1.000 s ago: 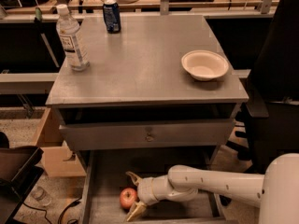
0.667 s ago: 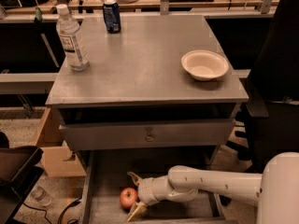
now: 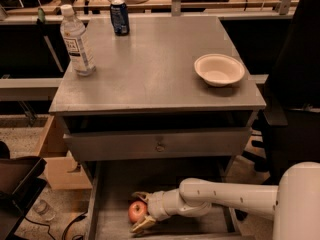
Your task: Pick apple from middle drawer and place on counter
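1. Camera view, nearest first: two-finger gripper (image 3: 137, 212) on the white robot arm (image 3: 225, 197) sits low inside the wide shallow grey wooden middle drawer (image 3: 115, 184), which is pulled out.
2. Claw is spread wide. One tan finger sits above the small round red apple (image 3: 136, 210) and one below it, so the apple is between them. Can't tell whether the pads touch the skin.
3. The apple rests on the drawer floor, left of centre, near the front of the frame.
4. My read on the step: grasp phase, claw positioned and not yet closed. Nothing lifted.
5. Next move calls for closing squarely across the apple's widest part, since a round fruit can squirt sideways. Then lift and pull back toward the open front, to clear the grey drawer front with its small round metal knob (image 3: 160, 145) directly above.
6. Further back, the flat matte grey counter (image 3: 150, 69) has bare space in the middle for the drop.
7. Keep off the white round bowl (image 3: 219, 69) at right, the clear plastic water bottle (image 3: 76, 41) at left and the blue drink can (image 3: 119, 17) at the back.
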### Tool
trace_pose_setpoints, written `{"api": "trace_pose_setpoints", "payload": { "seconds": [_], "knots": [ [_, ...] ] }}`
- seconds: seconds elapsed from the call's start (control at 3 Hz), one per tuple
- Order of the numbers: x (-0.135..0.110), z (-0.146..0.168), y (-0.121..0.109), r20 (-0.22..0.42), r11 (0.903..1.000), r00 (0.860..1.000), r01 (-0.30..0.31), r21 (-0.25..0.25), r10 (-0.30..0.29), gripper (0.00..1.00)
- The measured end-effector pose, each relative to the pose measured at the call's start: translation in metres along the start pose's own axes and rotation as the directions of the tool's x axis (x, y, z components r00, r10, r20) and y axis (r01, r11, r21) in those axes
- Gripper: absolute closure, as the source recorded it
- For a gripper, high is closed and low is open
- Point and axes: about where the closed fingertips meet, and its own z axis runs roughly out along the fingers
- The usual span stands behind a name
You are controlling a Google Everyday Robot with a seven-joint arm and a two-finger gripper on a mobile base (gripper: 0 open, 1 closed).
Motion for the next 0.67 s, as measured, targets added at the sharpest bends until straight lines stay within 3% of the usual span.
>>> {"api": "trace_pose_setpoints", "payload": {
  "seconds": [0.67],
  "knots": [
    [-0.0011,0.0026,0.0019,0.003,1.0000,1.000,0.000,-0.006,0.000,0.73]
  ]
}}
